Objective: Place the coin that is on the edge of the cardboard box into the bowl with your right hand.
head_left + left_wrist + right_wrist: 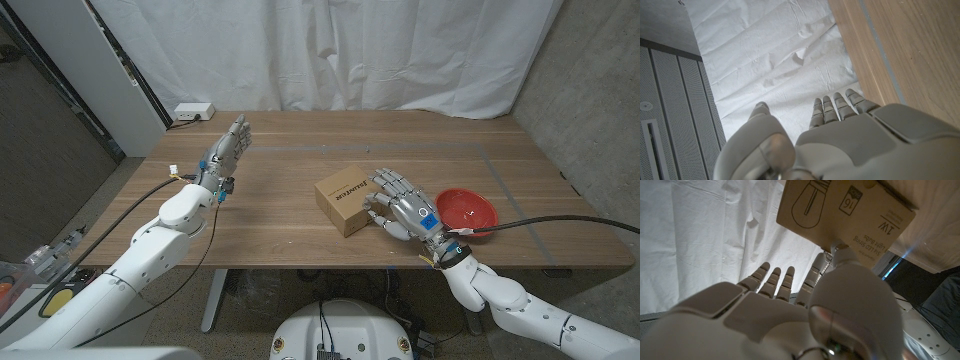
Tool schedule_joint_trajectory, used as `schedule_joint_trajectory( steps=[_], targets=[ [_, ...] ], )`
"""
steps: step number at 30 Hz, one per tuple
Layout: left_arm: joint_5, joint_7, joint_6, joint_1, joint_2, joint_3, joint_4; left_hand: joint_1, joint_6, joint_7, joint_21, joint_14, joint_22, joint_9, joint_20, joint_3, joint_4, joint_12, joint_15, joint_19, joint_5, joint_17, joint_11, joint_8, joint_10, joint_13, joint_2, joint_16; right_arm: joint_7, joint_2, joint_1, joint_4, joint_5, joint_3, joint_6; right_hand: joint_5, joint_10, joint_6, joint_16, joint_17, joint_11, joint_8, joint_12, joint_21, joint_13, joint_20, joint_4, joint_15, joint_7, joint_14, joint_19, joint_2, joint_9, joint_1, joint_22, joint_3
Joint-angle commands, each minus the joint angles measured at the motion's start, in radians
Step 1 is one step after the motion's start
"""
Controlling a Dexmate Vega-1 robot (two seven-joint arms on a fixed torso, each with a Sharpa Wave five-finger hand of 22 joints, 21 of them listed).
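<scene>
At the middle of the surface [300,215], seen from the head, sits the cardboard box [345,200], with the right hand [400,208] just beside it at its 3 o'clock, fingers spread and reaching onto the box's near edge, nothing visibly held. The red bowl [466,209] lies just beyond that hand, again toward 3 o'clock. The coin itself is too small for me to make out; by the task it should be on the box's edge, right where those fingers are. The left hand [229,146] is raised well apart at 10 o'clock, open and empty. From the left wrist, that hand [840,140] shows straight fingers against the white curtain. From the right wrist, the thumb tip [840,247] touches the box [840,210] side. My worry: a nudge could shove the light box and flick the coin off.
</scene>
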Motion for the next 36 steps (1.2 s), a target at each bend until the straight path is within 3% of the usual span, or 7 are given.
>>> schedule_joint_trajectory(
  steps=[1,8,18,36],
  targets=[
    [-0.001,0.003,0.003,0.000,-0.001,0.002,0.000,0.006,0.008,0.000,-0.003,-0.004,0.002,0.003,-0.028,-0.004,0.001,0.000,0.003,-0.006,-0.001,0.005,0.007,-0.003,0.000,0.003,0.006,0.000,0.001,-0.006,0.002,-0.002,0.002,0.002,0.006,0.005,0.010,0.020,0.009,0.002,-0.007,0.011,0.009,0.005,0.001,-0.031,-0.002,-0.021,-0.001,0.013,0.010,0.009,-0.001,0.002,0.002,-0.003],
    [-0.001,0.003,0.002,-0.001,-0.002,0.004,0.000,0.006,0.008,0.000,-0.003,-0.003,0.002,0.003,-0.028,-0.004,0.001,0.000,0.002,-0.007,-0.001,0.005,0.006,-0.003,0.000,0.003,0.006,0.000,0.003,-0.012,-0.002,-0.009,0.002,0.008,0.005,0.004,0.021,0.045,0.011,0.002,-0.011,0.027,0.015,0.008,0.002,-0.032,-0.004,-0.025,-0.002,0.024,0.015,0.012,0.003,0.006,0.002,-0.004],
    [-0.001,0.006,0.004,0.002,-0.003,0.005,0.000,0.007,0.008,0.000,-0.003,-0.003,0.002,0.003,-0.028,-0.005,0.001,0.000,0.002,-0.007,-0.001,0.005,0.003,-0.003,0.000,0.003,0.007,0.000,0.005,-0.016,0.000,-0.010,0.003,0.010,0.014,-0.001,0.065,0.115,0.016,0.002,-0.029,0.071,0.035,0.014,0.004,-0.036,-0.007,-0.035,-0.003,0.052,0.026,0.023,0.010,0.019,0.001,-0.005],
    [-0.008,-0.004,0.001,-0.006,-0.008,0.008,0.020,0.007,0.008,0.000,-0.004,-0.004,0.002,0.003,-0.027,-0.007,0.001,0.000,0.002,-0.009,-0.001,0.005,0.005,-0.003,0.000,0.003,0.008,0.000,0.016,-0.007,0.008,-0.007,0.002,0.007,0.019,-0.007,0.081,0.138,0.018,0.003,-0.032,0.084,0.044,0.017,0.005,-0.034,-0.007,-0.039,-0.003,0.066,0.029,0.027,0.003,0.022,0.001,-0.009]
  ],
)
